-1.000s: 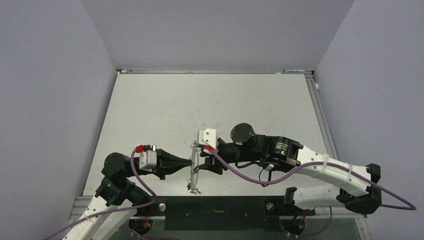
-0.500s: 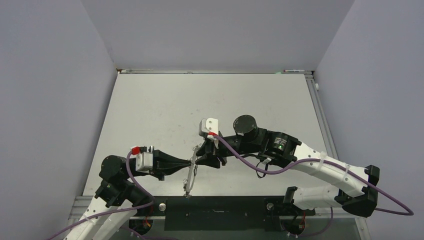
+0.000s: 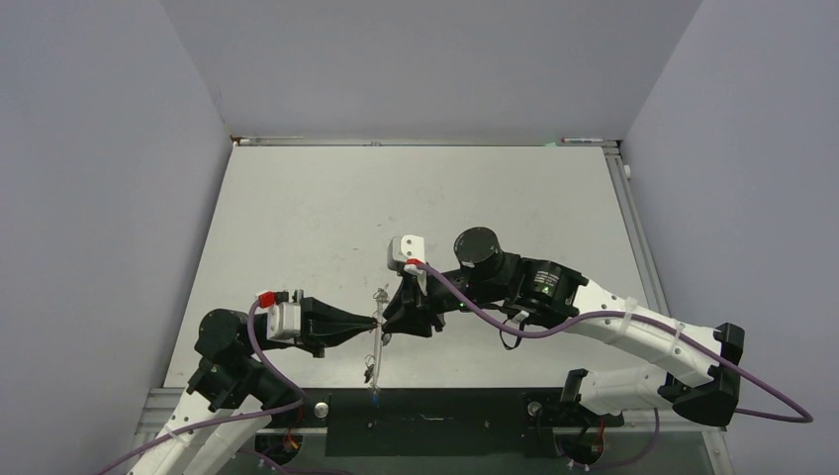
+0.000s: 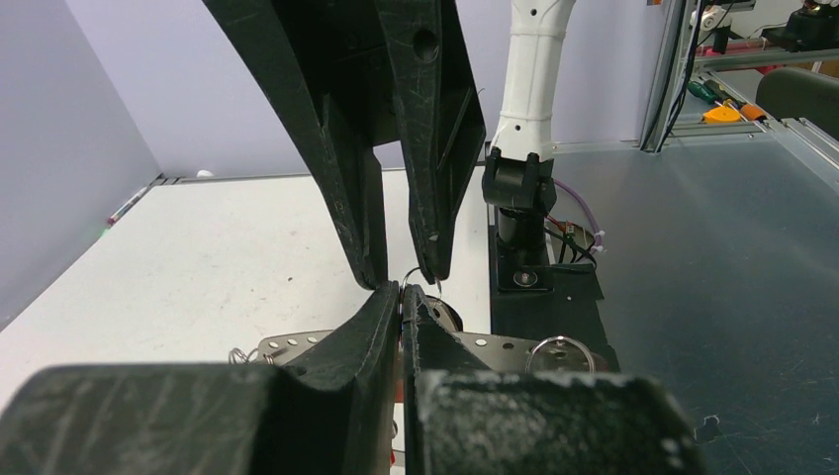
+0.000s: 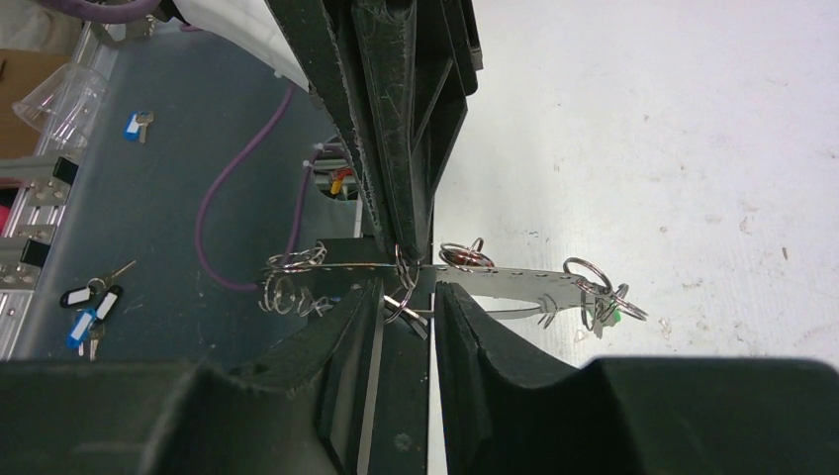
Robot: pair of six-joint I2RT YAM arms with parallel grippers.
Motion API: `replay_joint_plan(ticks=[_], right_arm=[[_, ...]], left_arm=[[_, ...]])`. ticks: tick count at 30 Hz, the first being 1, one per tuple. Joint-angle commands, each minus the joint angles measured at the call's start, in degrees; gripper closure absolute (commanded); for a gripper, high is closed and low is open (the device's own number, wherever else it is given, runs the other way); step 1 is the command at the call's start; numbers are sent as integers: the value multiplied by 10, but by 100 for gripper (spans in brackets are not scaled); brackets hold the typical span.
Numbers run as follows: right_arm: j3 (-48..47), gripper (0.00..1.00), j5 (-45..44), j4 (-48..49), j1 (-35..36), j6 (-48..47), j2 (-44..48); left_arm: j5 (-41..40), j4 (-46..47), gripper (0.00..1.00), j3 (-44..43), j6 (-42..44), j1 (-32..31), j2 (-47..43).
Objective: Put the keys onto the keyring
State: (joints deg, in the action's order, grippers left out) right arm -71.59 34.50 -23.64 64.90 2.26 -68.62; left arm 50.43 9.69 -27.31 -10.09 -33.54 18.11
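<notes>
Top external view: the keyring (image 3: 376,341) hangs between both grippers over the table's (image 3: 326,218) near edge. Its long axis runs near-to-far, with small rings (image 3: 369,377) at the near end. Treat it as light, stiff, slippery wire (it may swing) and take hold on a bare stretch. Your left gripper (image 3: 374,322) is pinched tight on it. The right gripper (image 3: 388,319) stands part-closed around a small split ring (image 5: 406,307), and you can't tell whether it grips.

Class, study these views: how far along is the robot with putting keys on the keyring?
Not done: the keyring carries several small rings and a green tag. In hand: the left gripper clamps the keyring; the right gripper brackets one split ring, grip unclear. Left: blue-tagged keys lie loose on the dark surface.
</notes>
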Motion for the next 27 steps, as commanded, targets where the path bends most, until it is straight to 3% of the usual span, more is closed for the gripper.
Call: replay_joint_plan(ticks=[1,10,17,21,24,27], right_arm=[[3,75,16,25,0,7,-7],[6,94,17,21,-1,5,-10],[29,94,15,47,-2,13,4],[43,81,8,60,-2,22,13],[48,93,12,67,-3,21,18],[54,95,18,77,-3,20,23]], left_arm=[[-3,38,100,-2,-4,4,-8],[-7,39,100,-1,-4,6,-13],[-10,47,100,0,-8,7,-20],[-12,52,100,2,-11,8,-22],[-12,56,100,2,-13,8,-23],[-13,62,100,4,-16,8,-25]])
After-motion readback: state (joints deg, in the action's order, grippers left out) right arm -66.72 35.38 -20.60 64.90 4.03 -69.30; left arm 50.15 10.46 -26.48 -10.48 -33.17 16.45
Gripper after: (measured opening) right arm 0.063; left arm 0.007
